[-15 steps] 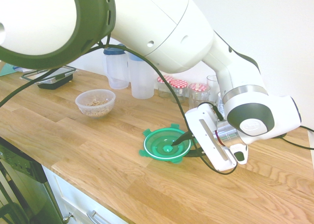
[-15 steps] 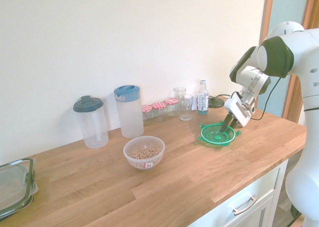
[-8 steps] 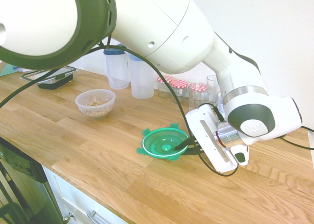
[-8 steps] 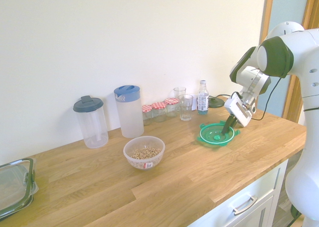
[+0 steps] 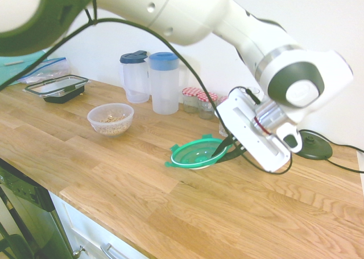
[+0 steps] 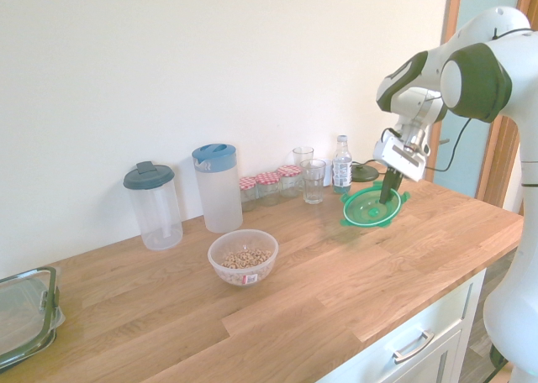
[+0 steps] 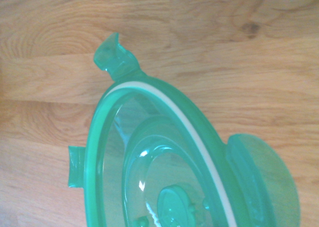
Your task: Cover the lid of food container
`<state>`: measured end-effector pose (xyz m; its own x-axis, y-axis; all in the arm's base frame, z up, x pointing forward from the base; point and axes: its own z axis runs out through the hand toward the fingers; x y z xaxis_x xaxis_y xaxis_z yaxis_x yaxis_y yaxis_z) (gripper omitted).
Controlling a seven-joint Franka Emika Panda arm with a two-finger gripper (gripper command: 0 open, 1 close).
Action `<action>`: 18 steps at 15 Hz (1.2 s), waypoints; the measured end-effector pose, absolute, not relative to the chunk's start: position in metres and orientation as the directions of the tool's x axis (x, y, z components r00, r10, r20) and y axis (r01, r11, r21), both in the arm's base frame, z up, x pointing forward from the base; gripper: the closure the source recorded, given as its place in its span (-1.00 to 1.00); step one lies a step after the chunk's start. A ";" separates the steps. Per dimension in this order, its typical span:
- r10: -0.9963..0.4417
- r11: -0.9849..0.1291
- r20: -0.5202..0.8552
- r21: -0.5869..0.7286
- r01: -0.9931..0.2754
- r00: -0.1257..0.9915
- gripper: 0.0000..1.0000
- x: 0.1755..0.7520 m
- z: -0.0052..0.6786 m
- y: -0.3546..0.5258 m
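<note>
Clearly the pick-up is under way; the round translucent green plastic lid with its snap tabs and white ring is being lifted from the wooden bench, tilted, pinched at its rim by the white arm's gripper, whose fingers are closed on the edge nearest the arm; the second exterior view shows the same lid being lifted from the bench near the small water bottle and the drinking glasses; the wrist view is filled by the lid seen close, with bare wood grain behind it.

Still to do is the rest of the lift and everything after it; the small round clear plastic bowl of beige grain-like food stands uncovered and well apart from the lid, out along the bench towards the two tall clear pitchers and the rectangular dark-rimmed container; in the second exterior view the bowl sits in front of the blue-lidded pitcher.

By these pictures the task looks roughly a third along; the carry across to the bowl, the levelling of the tilted lid over the bowl's rim, the lowering and the release all remain; a rim pinch on a tilted lid may let it swing or slip during the carry.
</note>
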<state>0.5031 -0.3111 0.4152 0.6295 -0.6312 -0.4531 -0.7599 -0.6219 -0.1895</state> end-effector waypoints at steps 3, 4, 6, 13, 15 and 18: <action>-0.695 -0.670 -0.325 -0.031 -0.742 0.642 1.00 0.506 0.486 -0.294; -0.708 -0.680 -0.277 0.017 -0.733 0.650 1.00 0.506 0.505 -0.285; -0.723 -0.689 -0.174 0.108 -0.716 0.669 1.00 0.510 0.533 -0.260; -0.659 -0.620 0.188 0.414 -0.667 0.729 1.00 0.544 0.540 -0.144; -0.622 -0.557 0.283 0.494 -0.667 0.730 1.00 0.544 0.534 -0.107; -0.564 -0.437 0.427 0.572 -0.694 0.707 1.00 0.537 0.539 -0.041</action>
<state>0.5374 -0.0408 0.5390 0.7067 -0.5644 0.4267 -0.6942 -0.4367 0.5721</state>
